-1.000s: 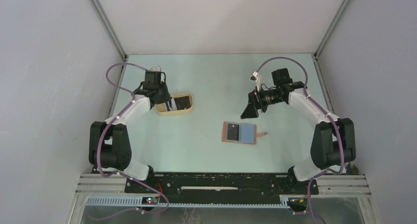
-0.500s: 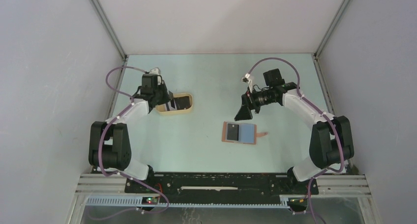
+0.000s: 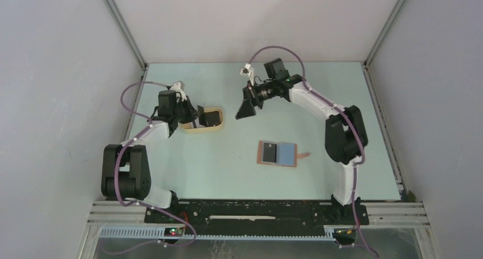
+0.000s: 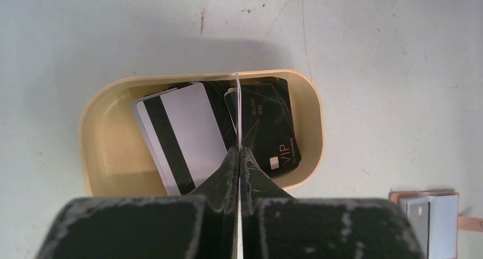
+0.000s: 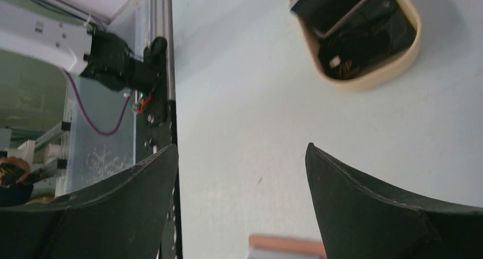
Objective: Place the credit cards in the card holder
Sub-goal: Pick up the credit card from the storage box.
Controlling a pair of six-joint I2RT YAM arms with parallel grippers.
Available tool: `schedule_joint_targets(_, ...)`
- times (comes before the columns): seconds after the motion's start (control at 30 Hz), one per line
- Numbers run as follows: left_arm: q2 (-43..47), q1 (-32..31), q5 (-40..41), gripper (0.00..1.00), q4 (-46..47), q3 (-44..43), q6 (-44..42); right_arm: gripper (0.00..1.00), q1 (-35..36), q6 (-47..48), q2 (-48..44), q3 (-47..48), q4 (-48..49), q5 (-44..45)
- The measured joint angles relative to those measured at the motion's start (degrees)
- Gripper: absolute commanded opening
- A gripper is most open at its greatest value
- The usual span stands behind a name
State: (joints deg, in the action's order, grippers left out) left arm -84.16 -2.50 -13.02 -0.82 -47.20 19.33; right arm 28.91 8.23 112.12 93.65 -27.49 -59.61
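My left gripper (image 4: 238,151) is shut on a thin credit card (image 4: 238,108), seen edge-on and held upright over the oval beige tray (image 4: 86,135). In the tray lie a whitish card with a dark stripe (image 4: 185,135) and a black VIP card (image 4: 274,125). In the top view the left gripper (image 3: 193,115) is at the tray's (image 3: 220,124) left end. The card holder (image 3: 277,153) lies open on the table, one dark card in its blue pocket. My right gripper (image 3: 246,109) is open and empty, above the table right of the tray and behind the card holder.
In the right wrist view the tray (image 5: 364,79) is at the top right and the card holder's edge (image 5: 285,246) at the bottom, between my open fingers (image 5: 319,173). Grey walls enclose the table at the left, back and right.
My right arm has swung left and back, from beside the card holder to near the tray. My left gripper has stayed at the tray, still holding the card.
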Motion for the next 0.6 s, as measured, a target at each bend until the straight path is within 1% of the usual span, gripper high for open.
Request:
schedule_joint_targets(0.37, 1.1, 4.2, -8.9, 0.0, 5.9, 3.4, -0.2, 0.9, 3.8, -18.4, 23.1, 25.7, 6.8, -0.2)
schedule_joint_targets(0.6, 1.4, 6.6, -14.7, 0.0, 9.6, 5.4, 0.9, 0.91, 4.2, -24.9, 30.1, 34.6, 8.1, 0.6)
